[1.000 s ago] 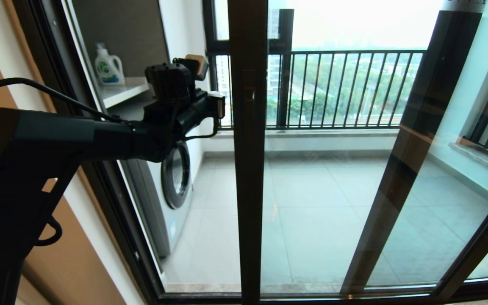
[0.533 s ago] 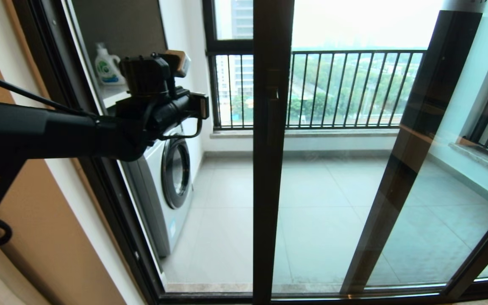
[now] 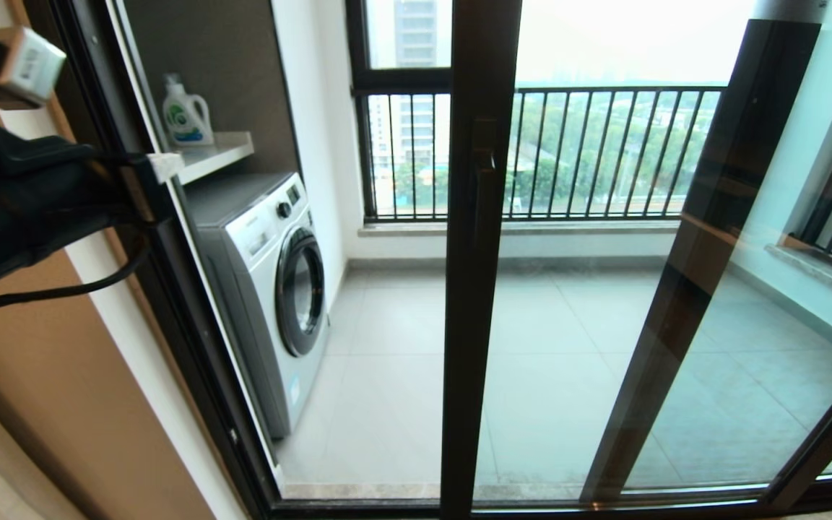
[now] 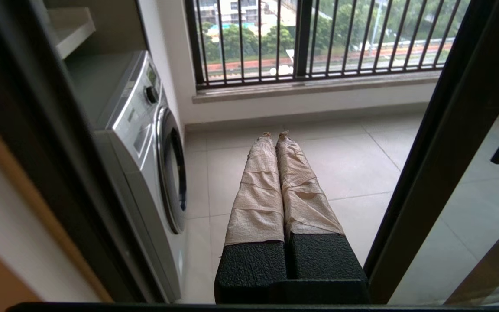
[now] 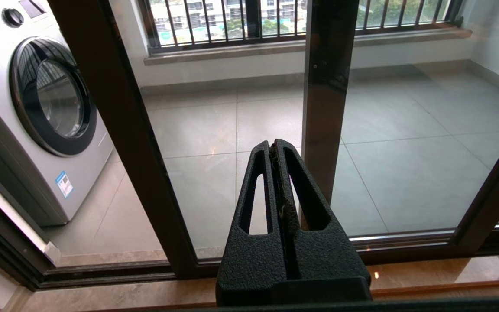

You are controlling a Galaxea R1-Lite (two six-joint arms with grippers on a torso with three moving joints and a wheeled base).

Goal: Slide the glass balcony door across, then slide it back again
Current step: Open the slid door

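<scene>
The glass balcony door [image 3: 477, 303] stands partly slid to the right, its dark upright near the middle of the head view with the short bar handle [image 3: 485, 167] on it. The doorway to its left is open. My left gripper [image 3: 162, 167] is shut on nothing at the far left, by the doorway's left frame and well apart from the door. In the left wrist view its taped fingers [image 4: 258, 186] are pressed together, with the door upright [image 4: 440, 151] beside them. My right gripper [image 5: 273, 145] is shut and empty, low before the door's upright [image 5: 119, 130] and glass.
A washing machine [image 3: 271, 289] stands inside the balcony at the left, under a shelf [image 3: 217, 153] with a detergent bottle [image 3: 185, 115]. A matching dark-framed panel's upright [image 3: 705, 253] stands to the right. Black railing bars [image 3: 604, 152] close the balcony's far side.
The door's upright has slid further right, widening the opening. My left arm has pulled back to the left, away from the door's edge.
</scene>
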